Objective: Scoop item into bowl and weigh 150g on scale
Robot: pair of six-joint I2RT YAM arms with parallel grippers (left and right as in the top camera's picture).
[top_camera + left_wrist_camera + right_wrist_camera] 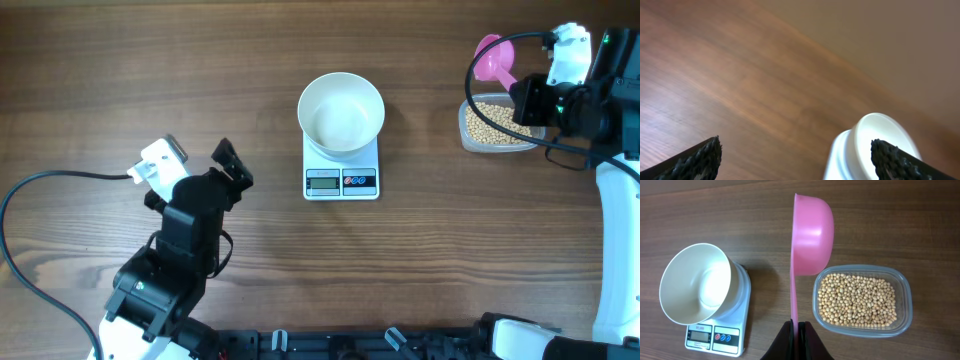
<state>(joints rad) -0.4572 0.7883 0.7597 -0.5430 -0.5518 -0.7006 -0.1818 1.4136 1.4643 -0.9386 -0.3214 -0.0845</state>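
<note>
On the scale [341,182], mid counter [150,60]: white bowl [341,112]. Right of the scale: beans [492,124] in clear tub [905,287], pink scoop [812,227] pinched tight in right hand [799,330]. Left of the scale: left hand [797,162] spread wide.

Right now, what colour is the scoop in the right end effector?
Pink, the round plastic scoop; clearest in the right wrist view.

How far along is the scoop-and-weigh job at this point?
Done: the white bowl sits empty on the scale, and the right end effector is shut on the handle of the pink scoop. In hand: the scoop hangs by the tub of beans, not yet dipped in. The left end effector is open, holding nothing. Left: all scooping, pouring and weighing.
</note>
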